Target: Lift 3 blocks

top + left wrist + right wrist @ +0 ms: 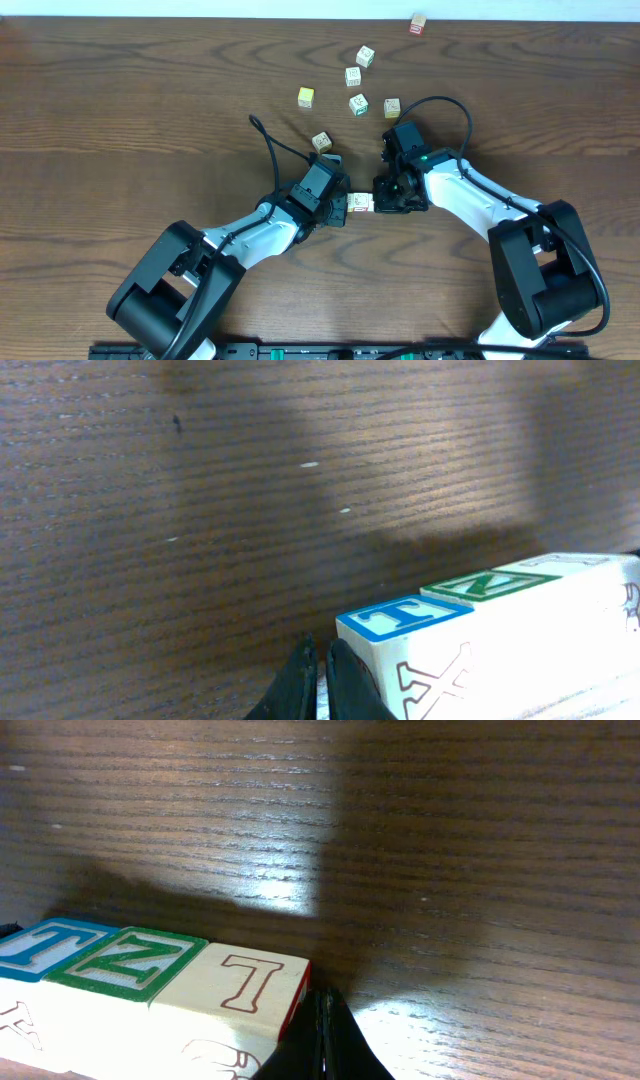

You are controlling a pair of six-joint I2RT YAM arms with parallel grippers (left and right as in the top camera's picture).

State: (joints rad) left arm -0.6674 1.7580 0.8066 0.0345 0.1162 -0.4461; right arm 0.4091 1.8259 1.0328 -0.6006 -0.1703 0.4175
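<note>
- Your three small whitish wooden letter blocks (pixel 360 204) lie end to end in one row near the table's centre. Their tops show a blue T (pixel 400 622), a green Z (pixel 490 585) and a red I (pixel 240 982).
- The left gripper (pixel 341 208) bears on the row's 9 o'clock end, at the T block. Its fingers (pixel 296 686) are closed together on nothing, so it works as a blunt pusher, not a pincer.
- The right gripper (pixel 384 199) meets the 3 o'clock end at the I block, its fingers (pixel 340 1056) likewise fully closed.
- This looks like a squeeze from both ends, probably because no single jaw could span three blocks.
- To lift, you will likely need both arms to rise evenly under steady pressure, or the middle block may drop.
- You cannot tell whether the row is clear of the dark wooden table (pixel 120 120).
- Loose cubes, including a plain yellow cube (pixel 305 97), lie towards 12 o'clock, well apart.
</note>
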